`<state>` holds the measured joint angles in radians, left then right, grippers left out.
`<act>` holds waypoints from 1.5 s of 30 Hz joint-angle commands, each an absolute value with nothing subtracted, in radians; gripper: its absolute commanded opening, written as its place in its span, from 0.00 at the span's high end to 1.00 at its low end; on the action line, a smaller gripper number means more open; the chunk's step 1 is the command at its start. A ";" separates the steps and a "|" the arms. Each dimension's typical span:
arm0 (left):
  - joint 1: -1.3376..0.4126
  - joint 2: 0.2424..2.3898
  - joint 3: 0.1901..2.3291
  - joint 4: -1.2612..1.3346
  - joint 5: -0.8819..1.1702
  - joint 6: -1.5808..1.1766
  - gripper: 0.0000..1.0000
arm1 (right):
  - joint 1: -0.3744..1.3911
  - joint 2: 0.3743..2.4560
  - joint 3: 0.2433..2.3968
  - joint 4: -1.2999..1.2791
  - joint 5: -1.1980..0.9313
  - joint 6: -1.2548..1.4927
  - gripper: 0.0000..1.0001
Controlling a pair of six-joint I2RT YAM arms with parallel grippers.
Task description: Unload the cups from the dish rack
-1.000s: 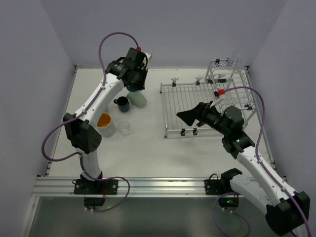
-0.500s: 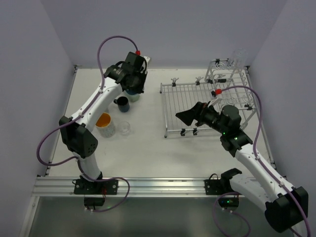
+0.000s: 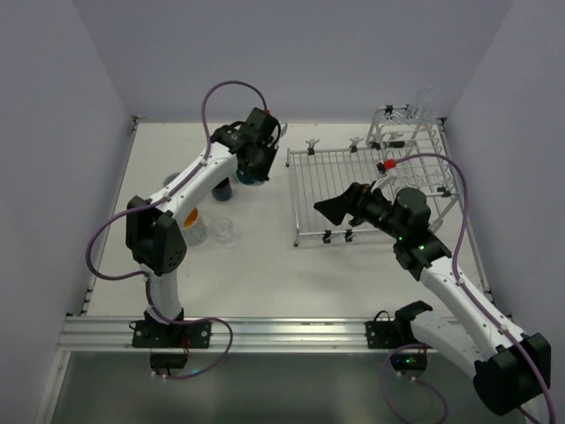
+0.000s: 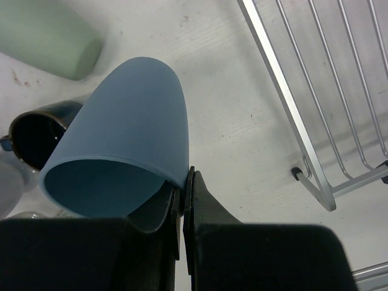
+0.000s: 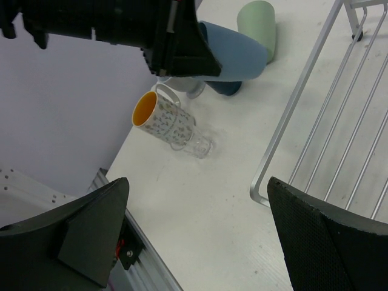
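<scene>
My left gripper (image 3: 255, 162) is shut on the rim of the light blue tumbler (image 4: 127, 127) and holds it tilted above the table, just left of the dish rack (image 3: 353, 190). Below it in the left wrist view are the pale green tumbler (image 4: 48, 36) and the dark blue mug (image 4: 36, 130). The whitish cup with the orange inside (image 5: 163, 121) and a clear glass (image 3: 223, 230) stand further left and nearer. A second clear glass (image 3: 430, 99) sits on the raised rack section. My right gripper (image 3: 335, 210) is open and empty over the rack's near left corner.
The rack's flat grid (image 4: 315, 91) holds nothing. Purple walls close in the table on three sides. A metal rail (image 3: 265, 331) runs along the near edge. Bare white table (image 3: 265, 274) lies between the cups and the rail.
My left gripper has come down closer to the table, still holding the light blue tumbler. The right arm has hardly moved.
</scene>
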<state>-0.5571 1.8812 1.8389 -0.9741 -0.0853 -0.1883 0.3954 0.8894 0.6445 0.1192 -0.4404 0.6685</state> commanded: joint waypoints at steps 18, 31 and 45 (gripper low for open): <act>-0.580 2.082 1.953 -1.022 -0.037 -0.121 1.00 | 0.397 0.867 0.655 0.129 -0.437 0.641 0.01; -0.586 2.141 1.982 -1.068 -0.080 -0.098 0.78 | 0.397 0.864 0.655 0.129 -0.437 0.641 0.01; -0.581 2.137 2.094 -1.032 -0.121 -0.118 0.47 | 0.397 0.867 0.658 0.133 -0.442 0.644 0.01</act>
<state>-0.5793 2.1544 2.0094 -1.0412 -0.0994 -0.1287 0.3954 0.8768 0.6445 0.1196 -0.4397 0.6601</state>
